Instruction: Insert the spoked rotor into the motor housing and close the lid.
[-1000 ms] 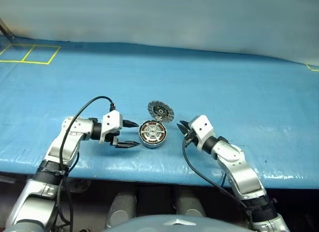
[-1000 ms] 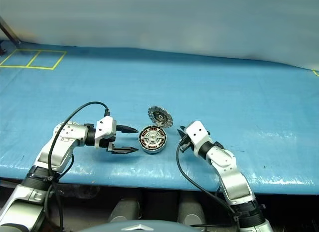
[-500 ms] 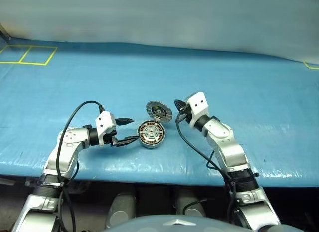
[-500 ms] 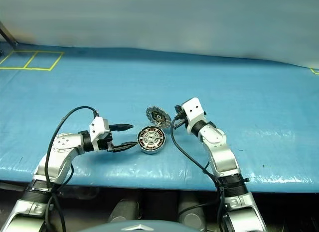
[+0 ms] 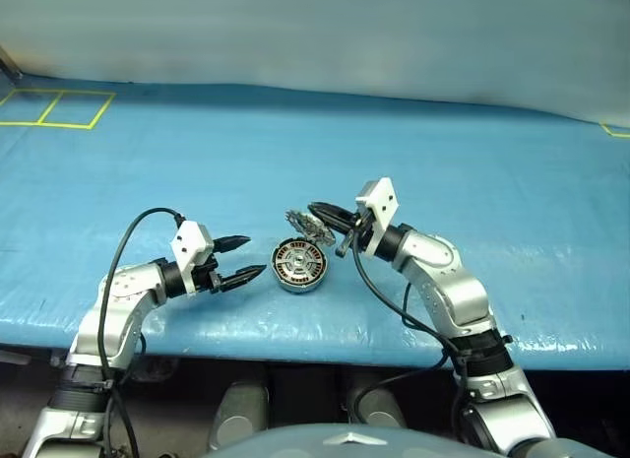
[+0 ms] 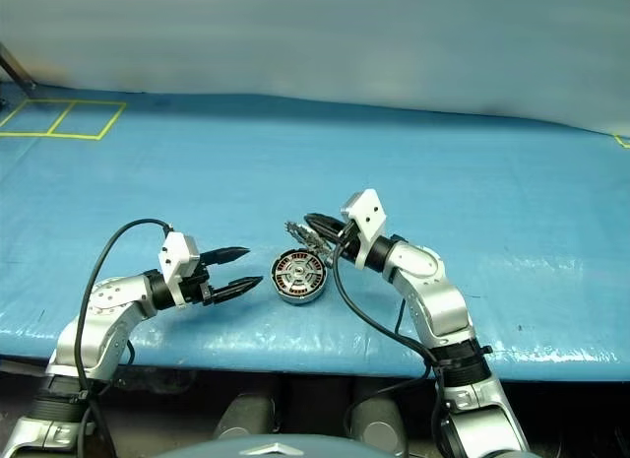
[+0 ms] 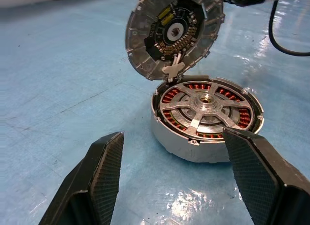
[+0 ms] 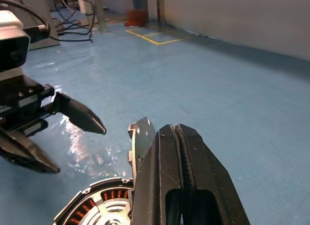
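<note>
On a counter (image 5: 472,172) covered in blue sheeting, the motor housing (image 7: 207,119) sits near the front edge with the spoked rotor (image 7: 206,105) already seated inside it, silver spokes lying over the copper-brown windings. The lid (image 7: 173,32) stands raised on its hinge at the far side of the housing, its dark patterned inner face turned toward the left arm.

The right gripper (image 5: 325,218), fingers pressed together and holding nothing, reaches in level from the robot's right, its tip at the lid's upper edge on the plain outer side; whether it actually touches the metal cannot be told. In the right wrist view the lid's rim (image 8: 140,138) rises just beside the closed fingers.

The left gripper (image 5: 239,258) hovers just to the left of the housing, fingers spread wide and empty, pointing at its side wall without touching it. A black cable (image 5: 138,231) loops over the left forearm.
</note>
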Controlling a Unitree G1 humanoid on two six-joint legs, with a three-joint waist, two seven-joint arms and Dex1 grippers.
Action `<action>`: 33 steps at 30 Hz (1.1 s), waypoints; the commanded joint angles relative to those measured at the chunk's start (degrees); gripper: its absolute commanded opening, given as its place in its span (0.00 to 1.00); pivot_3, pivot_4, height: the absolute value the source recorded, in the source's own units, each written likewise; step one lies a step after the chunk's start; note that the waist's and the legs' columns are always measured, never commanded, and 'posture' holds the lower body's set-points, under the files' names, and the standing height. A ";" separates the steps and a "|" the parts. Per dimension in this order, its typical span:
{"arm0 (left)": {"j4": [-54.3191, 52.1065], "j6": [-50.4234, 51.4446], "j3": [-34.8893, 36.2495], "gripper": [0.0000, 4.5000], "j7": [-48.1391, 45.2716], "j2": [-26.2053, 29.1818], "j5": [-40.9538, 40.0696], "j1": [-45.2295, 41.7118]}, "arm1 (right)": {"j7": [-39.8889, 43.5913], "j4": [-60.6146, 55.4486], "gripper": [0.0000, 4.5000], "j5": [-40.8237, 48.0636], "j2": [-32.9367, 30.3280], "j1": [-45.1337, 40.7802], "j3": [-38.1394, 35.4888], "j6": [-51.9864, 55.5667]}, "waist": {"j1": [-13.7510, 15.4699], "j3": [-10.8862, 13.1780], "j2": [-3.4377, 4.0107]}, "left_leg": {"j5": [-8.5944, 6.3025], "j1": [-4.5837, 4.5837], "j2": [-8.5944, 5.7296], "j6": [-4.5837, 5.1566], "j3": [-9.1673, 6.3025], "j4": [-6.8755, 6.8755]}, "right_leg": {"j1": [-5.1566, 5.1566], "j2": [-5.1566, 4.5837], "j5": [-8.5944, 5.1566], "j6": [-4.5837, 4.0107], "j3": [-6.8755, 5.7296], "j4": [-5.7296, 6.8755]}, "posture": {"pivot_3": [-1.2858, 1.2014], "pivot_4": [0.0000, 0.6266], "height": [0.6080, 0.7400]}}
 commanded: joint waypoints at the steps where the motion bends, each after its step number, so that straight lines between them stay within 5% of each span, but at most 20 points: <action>1: -3.52 0.68 2.26 0.79 2.08 0.26 -1.56 1.07 | 0.04 -4.08 0.01 -0.05 -0.25 2.77 2.54 1.78 | 0.01 -0.02 0.02 | 0.00 0.01 0.00 0.00 0.00 0.00 | 0.01 0.00 0.00 0.00 0.00 0.00 | 0.52 0.24 1.00; 15: -6.96 1.97 1.41 0.79 4.89 -0.96 -3.41 2.48 | -1.93 -0.32 0.01 -8.63 -1.80 6.90 9.91 0.42 | 0.07 -0.05 0.00 | 0.00 0.03 0.02 -0.01 0.02 0.00 | 0.02 -0.01 -0.02 0.00 0.00 0.00 | 0.52 0.24 1.00; 21: -7.12 2.11 0.39 0.79 5.01 -1.53 -3.37 2.06 | -4.58 1.31 0.01 -8.01 0.62 6.91 7.44 -2.27 | 0.07 -0.06 0.01 | 0.00 0.05 0.02 -0.01 0.02 -0.01 | 0.03 0.00 -0.02 -0.01 0.00 0.00 | 0.52 0.24 1.00; 24: -7.09 1.96 -0.27 0.79 5.06 -1.96 -3.13 2.13 | -4.86 0.92 0.14 -7.29 1.30 6.66 6.49 -3.23 | 0.08 -0.05 0.00 | 0.00 0.05 0.02 -0.01 0.03 0.00 | 0.03 0.00 -0.02 -0.01 0.00 0.00 | 0.52 0.24 1.00; 33: -7.52 1.52 -1.84 0.79 5.44 -3.44 -3.10 2.79 | -4.88 -0.33 0.81 -6.69 2.40 6.61 6.20 -4.78 | 0.07 -0.05 0.01 | 0.00 0.01 0.02 -0.01 0.02 -0.06 | -0.02 0.00 -0.03 -0.02 -0.01 -0.04 | 0.52 0.24 1.00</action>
